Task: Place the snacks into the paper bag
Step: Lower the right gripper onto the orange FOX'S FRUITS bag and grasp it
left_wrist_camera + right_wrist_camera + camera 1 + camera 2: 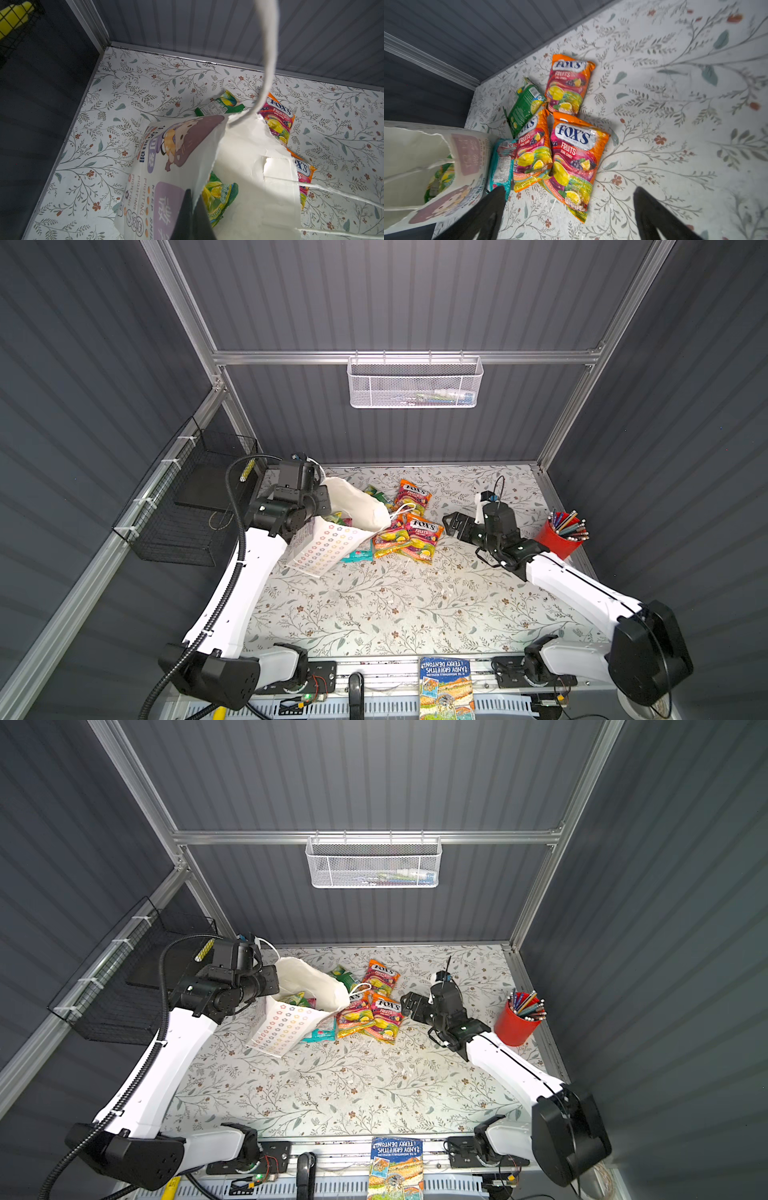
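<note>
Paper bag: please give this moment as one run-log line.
left gripper: shut on paper bag | right gripper: open | snacks: several on table

**Inspector:** Shells?
**Assistant:** Left arm (245,585) and right arm (582,597): glossy white curved links, matte black joint housings (648,659).
**Inspector:** Cabling?
**Assistant:** Black corrugated conduit (228,485) clipped along the left arm; thin black wire (590,581) along the right arm's link.
**Inspector:** Ends?
**Assistant:** Left gripper (193,194) and right gripper (570,188): plain black tapered fingers (654,216).
**Inspector:** Markings?
**Assistant:** A small green lamp (262,509) at the left arm's base.
</note>
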{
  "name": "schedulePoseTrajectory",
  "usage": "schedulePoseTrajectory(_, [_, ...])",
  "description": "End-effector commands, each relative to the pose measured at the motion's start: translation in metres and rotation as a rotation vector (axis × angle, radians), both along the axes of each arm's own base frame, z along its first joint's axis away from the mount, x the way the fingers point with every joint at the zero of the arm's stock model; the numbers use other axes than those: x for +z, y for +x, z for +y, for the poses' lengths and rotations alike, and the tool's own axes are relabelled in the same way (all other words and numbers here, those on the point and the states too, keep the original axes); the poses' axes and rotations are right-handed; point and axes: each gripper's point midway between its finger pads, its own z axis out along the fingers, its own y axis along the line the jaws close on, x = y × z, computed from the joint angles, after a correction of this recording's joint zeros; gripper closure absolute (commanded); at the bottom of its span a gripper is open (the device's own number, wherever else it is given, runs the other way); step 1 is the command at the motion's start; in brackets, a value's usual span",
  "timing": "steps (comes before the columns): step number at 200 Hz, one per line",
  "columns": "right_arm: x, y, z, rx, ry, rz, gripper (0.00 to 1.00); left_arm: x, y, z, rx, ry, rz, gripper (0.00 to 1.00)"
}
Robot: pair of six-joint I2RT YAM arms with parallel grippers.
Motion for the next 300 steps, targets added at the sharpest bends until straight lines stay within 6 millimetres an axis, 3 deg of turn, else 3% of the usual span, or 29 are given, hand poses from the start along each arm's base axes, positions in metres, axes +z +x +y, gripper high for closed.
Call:
schedulePoseTrajectory(1, [-0.004, 0.012, 0.017, 0.041, 0.102, -0.002, 0.07, 0.014, 0.004, -0.005, -0.012, -0.030, -0.060, 1.00])
schedulePoseTrajectory(49, [-0.051, 0.033, 0.025, 0.047, 0.132, 0.089, 0.15, 0.014, 0.004, -0.006, -0.017, -0.029, -0.061, 1.00])
schedulePoseTrajectory(87, [-0.076, 0.046, 0.029, 0.055, 0.161, 0.147, 0.22, 0.014, 0.004, -0.007, -0.023, -0.034, -0.060, 1.00])
schedulePoseTrajectory(158, [-0.097, 0.066, 0.037, 0.085, 0.226, 0.200, 0.32, 0.015, 0.004, -0.007, -0.025, -0.034, -0.061, 1.00])
schedulePoseTrajectory(196, [-0.109, 0.073, 0.044, 0.103, 0.238, 0.230, 0.42, 0.017, 0.003, -0.007, -0.027, -0.037, -0.066, 1.00])
schedulePoseTrajectory(236, [-0.104, 0.073, 0.050, 0.136, 0.279, 0.208, 0.60, 0.014, 0.004, -0.009, -0.031, -0.039, -0.058, 1.00])
schedulePoseTrajectory(267, [-0.086, 0.067, 0.054, 0.178, 0.303, 0.162, 0.83, 0.014, 0.004, -0.009, -0.033, -0.040, -0.058, 1.00])
schedulePoseTrajectory(300, [-0.055, 0.056, 0.057, 0.233, 0.334, 0.095, 0.92, 0.013, 0.004, -0.009, -0.031, -0.037, -0.054, 1.00])
